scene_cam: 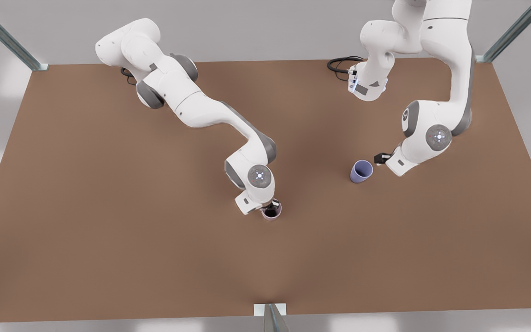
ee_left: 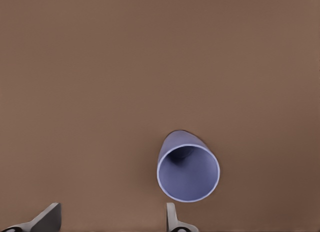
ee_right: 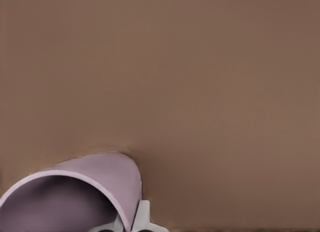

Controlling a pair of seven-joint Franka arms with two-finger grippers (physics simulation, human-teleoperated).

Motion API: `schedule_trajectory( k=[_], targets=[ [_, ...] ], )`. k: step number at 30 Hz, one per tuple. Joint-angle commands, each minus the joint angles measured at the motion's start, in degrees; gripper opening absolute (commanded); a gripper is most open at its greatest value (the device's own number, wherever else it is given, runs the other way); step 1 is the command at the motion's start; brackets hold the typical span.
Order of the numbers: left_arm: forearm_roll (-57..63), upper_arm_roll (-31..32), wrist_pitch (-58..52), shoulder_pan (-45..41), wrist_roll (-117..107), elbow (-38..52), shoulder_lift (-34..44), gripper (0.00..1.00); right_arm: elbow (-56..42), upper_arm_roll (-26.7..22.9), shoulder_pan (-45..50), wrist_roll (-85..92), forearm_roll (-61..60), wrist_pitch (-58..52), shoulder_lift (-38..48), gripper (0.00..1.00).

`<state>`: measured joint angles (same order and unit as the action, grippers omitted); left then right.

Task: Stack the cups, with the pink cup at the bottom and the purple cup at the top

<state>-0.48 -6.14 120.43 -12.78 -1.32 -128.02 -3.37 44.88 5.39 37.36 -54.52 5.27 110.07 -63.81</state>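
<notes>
Both cups stand upright, mouths up, on the brown table (scene_cam: 109, 221). The pink cup (scene_cam: 271, 211) is gripped at its rim by the right claw (scene_cam: 272, 204). Beside the purple cup (scene_cam: 361, 171), the left claw (scene_cam: 380, 159) is held open and empty.

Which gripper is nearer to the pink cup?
The right gripper: it is at the pink cup, one finger inside its rim. The left gripper is far off, beside the purple cup.

Brown bench (scene_cam: 109, 207) spans most of the front view. Two cups stand upright on it, well apart: purple cup (scene_cam: 361, 171) right of centre, pink cup (scene_cam: 271, 211) just below centre. Black cable (scene_cam: 339, 63) lies at the upper edge.
</notes>
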Motion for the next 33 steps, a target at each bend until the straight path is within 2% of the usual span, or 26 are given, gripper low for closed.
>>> schedule_trajectory(
  k=[1, 5, 7, 8, 16, 17, 18, 26, 28, 30, 33],
  targets=[
    [-0.05, -0.01, 0.07, 0.13, 0.0, -0.3, 0.03, 1.0, 0.03, 0.05, -0.01, -0.06, 0.18, -0.12, 0.0, 0.21],
    [-0.13, -0.01, 1.73, -0.14, 0.0, -1.62, -1.02, 1.0, 0.3, 0.06, -0.01, -0.06, 0.18, -0.03, 0.0, 0.21],
    [-0.13, -0.01, 2.09, -0.14, 0.0, -2.23, -1.37, 1.0, 0.39, 0.06, 0.08, 0.02, 0.18, -0.03, 0.0, 0.45],
    [-0.13, -0.01, 2.44, -0.14, -0.08, -2.58, -1.46, 1.0, 0.82, 0.06, 0.26, 0.02, 0.18, 0.23, 0.0, 0.5],
    [-2.42, -0.01, 5.78, -1.02, -5.53, -3.55, -2.69, 1.0, 1.44, 0.06, 0.26, 0.2, 0.18, 1.55, 0.09, 0.55],
    [-2.51, -0.01, 5.69, -1.19, -5.53, -3.55, -2.69, 1.0, 1.44, 0.06, 0.34, 0.11, 0.18, 1.46, 0.18, 0.82],
    [-2.51, -0.01, 5.78, -1.19, -5.53, -3.55, -2.69, 1.0, 1.53, -0.03, 0.34, 0.11, 0.27, 1.46, 0.27, 1.0],
    [-2.51, -0.01, 6.22, -1.28, -5.53, -3.99, -4.62, 1.0, 1.44, 0.41, 0.34, 0.2, 0.97, 0.49, 1.15, 1.0],
    [-2.51, -0.01, 7.01, -1.28, -5.62, -3.9, -4.89, 1.0, 1.44, 0.67, -0.27, 0.55, 0.53, -0.65, 3.78, 1.0],
    [-2.51, -0.01, 8.5, -1.28, -5.62, -3.91, -5.85, 1.0, 1.44, 0.58, -2.81, 5.46, 0.27, -5.73, 9.13, 1.0],
    [-2.51, -0.01, 9.38, -1.28, -5.62, -3.99, -7.17, 1.0, 1.7, 0.41, -16.16, 19.25, 0.45, -25.41, 22.84, 1.0]
  ],
)
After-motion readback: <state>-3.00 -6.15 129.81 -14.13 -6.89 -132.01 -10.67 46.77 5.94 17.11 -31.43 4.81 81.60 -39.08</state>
